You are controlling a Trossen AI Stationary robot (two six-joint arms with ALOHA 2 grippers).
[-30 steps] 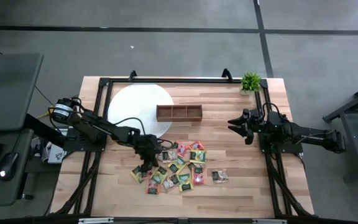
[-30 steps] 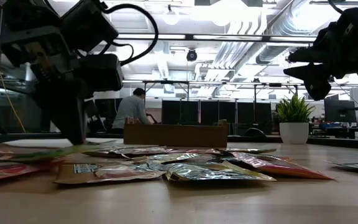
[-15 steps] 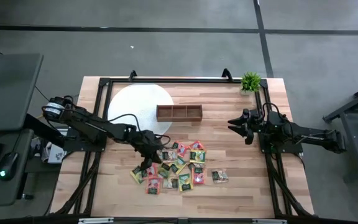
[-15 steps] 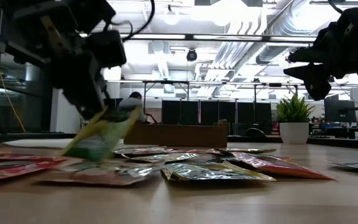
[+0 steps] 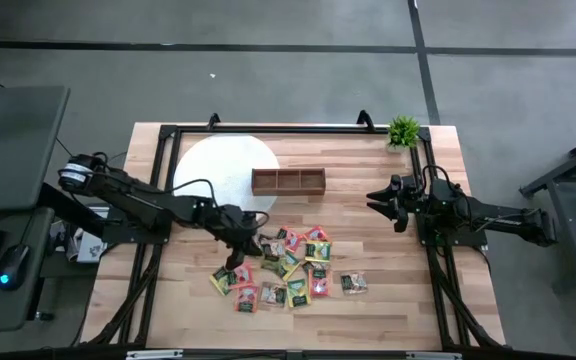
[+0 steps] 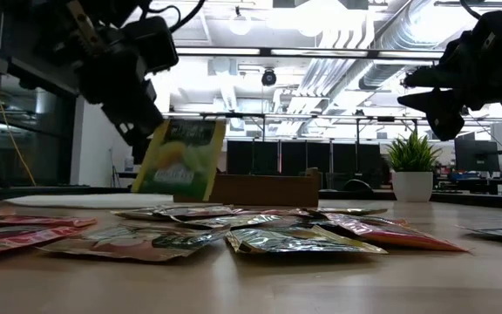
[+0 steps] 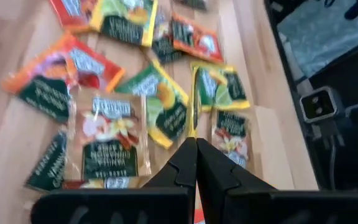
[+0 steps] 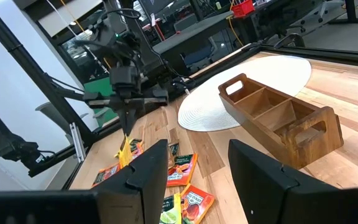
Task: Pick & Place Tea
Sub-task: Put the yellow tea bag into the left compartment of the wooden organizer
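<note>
Lifted clear of the pile since a second ago: green-yellow packet, flat glossy foil square with dark label patch, pinched edge-on in closed left gripper, hanging above the scattered tea packets near bench's front-middle. Was already pinched, low over other packets, earlier. Low view alone showing packet's printed face and crinkled foil sheen of pile; left wrist view showing only its thin edge between shut fingers. Brown wooden three-compartment tray toward back edge, beside round white mat; small potted plant at back-right corner. Right gripper parked by right edge, jaws apart, empty.
</note>
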